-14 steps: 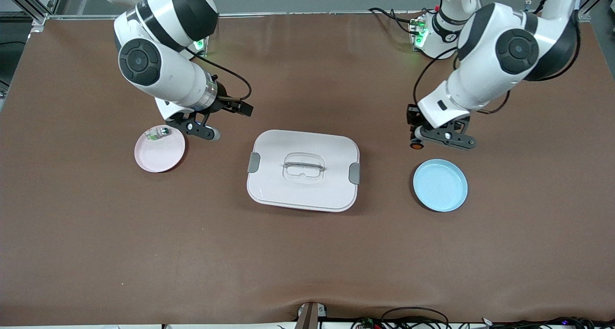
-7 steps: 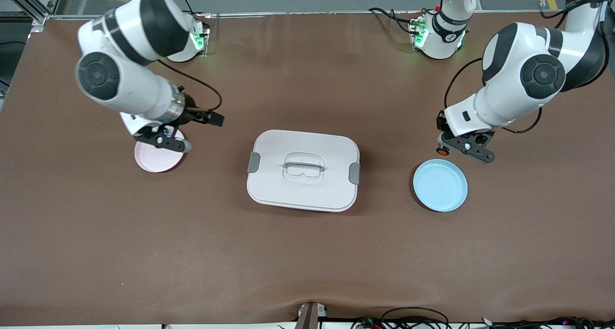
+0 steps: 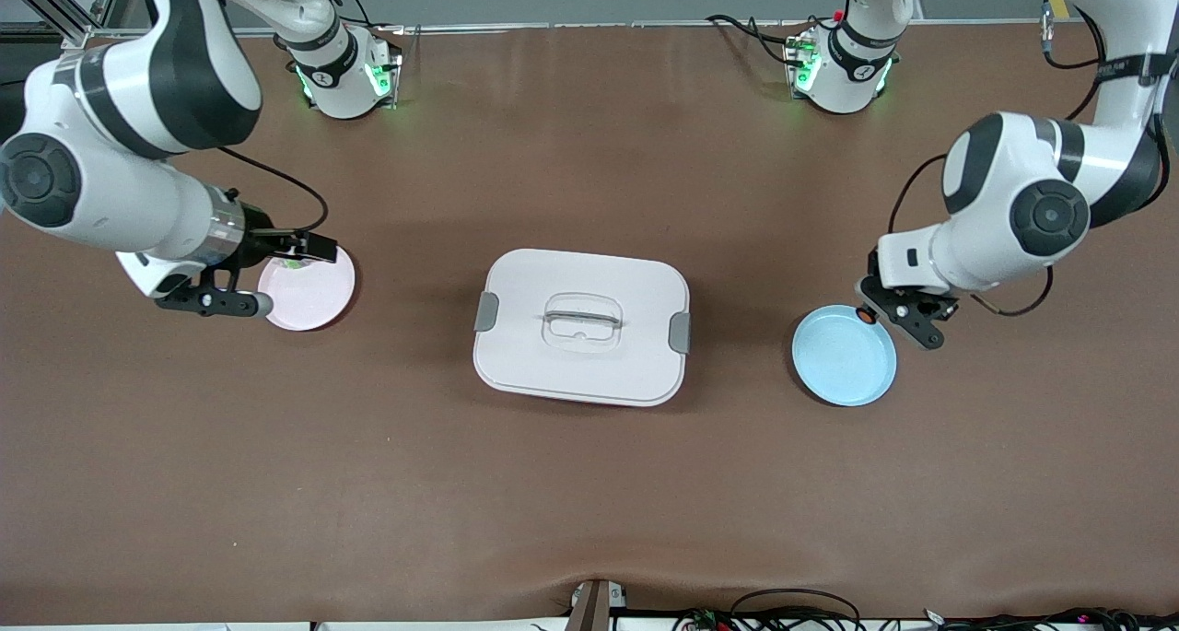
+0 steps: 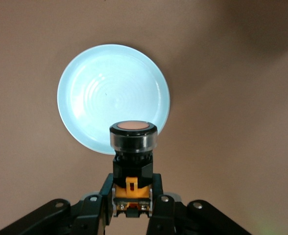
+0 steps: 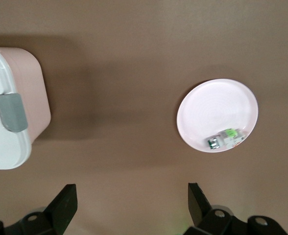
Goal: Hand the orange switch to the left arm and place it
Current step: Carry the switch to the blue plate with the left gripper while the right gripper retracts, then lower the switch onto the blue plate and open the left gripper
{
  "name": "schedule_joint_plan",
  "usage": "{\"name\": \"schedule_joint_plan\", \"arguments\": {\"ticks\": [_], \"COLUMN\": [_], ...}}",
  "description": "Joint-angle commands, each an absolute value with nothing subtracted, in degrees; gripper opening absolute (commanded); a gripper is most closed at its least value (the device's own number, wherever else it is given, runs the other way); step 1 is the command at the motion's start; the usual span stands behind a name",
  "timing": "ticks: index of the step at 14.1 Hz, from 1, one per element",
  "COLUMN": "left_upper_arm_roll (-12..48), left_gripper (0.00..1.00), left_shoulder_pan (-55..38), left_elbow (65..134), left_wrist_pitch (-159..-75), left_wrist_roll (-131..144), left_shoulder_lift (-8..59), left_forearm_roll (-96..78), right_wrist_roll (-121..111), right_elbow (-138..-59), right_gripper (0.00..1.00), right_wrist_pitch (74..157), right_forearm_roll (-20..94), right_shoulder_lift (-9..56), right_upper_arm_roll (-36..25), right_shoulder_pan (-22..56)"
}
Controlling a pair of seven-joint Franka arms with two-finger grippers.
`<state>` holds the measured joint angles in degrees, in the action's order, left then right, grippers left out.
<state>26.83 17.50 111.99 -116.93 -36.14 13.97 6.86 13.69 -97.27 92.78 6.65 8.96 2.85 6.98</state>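
Note:
The orange switch (image 3: 866,315) is gripped in my left gripper (image 3: 875,314), just over the rim of the blue plate (image 3: 843,359). In the left wrist view the switch (image 4: 132,142) stands cap outward between the shut fingers (image 4: 97,208), with the blue plate (image 4: 100,88) below it. My right gripper (image 3: 214,301) is open and empty, over the table beside the pink plate (image 3: 313,295). In the right wrist view its fingers (image 5: 65,200) are wide apart. The white box (image 3: 580,327) sits shut at the table's middle, apart from both grippers.
A small clear part with a green cap (image 5: 226,138) lies in the pink plate (image 5: 217,105). The box's corner and grey latch (image 5: 11,112) show in the right wrist view. Both arm bases stand at the table's top edge.
My left gripper has carried the switch down to over the blue plate's rim. My right gripper has moved toward its end of the table.

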Motion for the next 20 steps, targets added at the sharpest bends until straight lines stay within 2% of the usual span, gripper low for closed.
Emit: {"name": "schedule_joint_plan", "arguments": {"ticks": [1,7,10,14,15,17,18,19,20], "left_upper_arm_roll": [27.3,27.5,27.4,27.4,27.4,27.4,27.4,27.5,27.7], "left_gripper": [0.01,0.04,0.04,0.04,0.09,0.5,0.83,1.0,1.0], "left_shoulder_pan": [20.1,20.2,20.1,20.1,19.9,19.4,19.3,19.3,19.2], "left_elbow": [113.6,114.8,116.4,116.5,116.3,115.8,115.7,115.1,114.7], "left_wrist_pitch": [-124.1,-133.3,-138.7,-140.5,-140.5,-140.4,-140.4,-140.4,-140.1], "left_wrist_roll": [-45.8,-49.7,-49.8,-49.7,-49.7,-49.1,-49.0,-49.0,-48.5], "left_shoulder_lift": [17.9,24.8,27.9,31.0,31.4,31.6,31.6,31.8,31.6], "left_forearm_roll": [8.1,21.3,24.3,26.7,26.7,26.7,26.7,26.7,26.5], "right_wrist_roll": [7.7,-2.4,-2.5,-2.4,-2.5,-2.5,-2.6,-2.5,-2.5], "right_elbow": [-98.4,-98.2,-96.3,-91.9,-90.9,-89.7,-89.7,-90.2,-91.9], "right_gripper": [1.0,1.0,1.0,1.0,1.0,1.0,1.0,1.0,1.0], "right_wrist_pitch": [92.8,90.7,89.2,89.0,89.1,88.6,88.7,88.7,88.9], "right_forearm_roll": [4.5,2.8,1.7,0.1,0.1,-0.3,-1.3,-1.7,-1.7], "right_shoulder_lift": [7.1,5.4,5.0,5.5,5.5,5.3,4.8,3.5,1.7], "right_upper_arm_roll": [4.6,-1.8,-2.4,-2.4,-2.5,-2.4,-2.4,-2.3,-2.3], "right_shoulder_pan": [2.9,2.0,0.4,-0.6,-0.7,-0.7,-0.7,-0.7,-0.7]}}
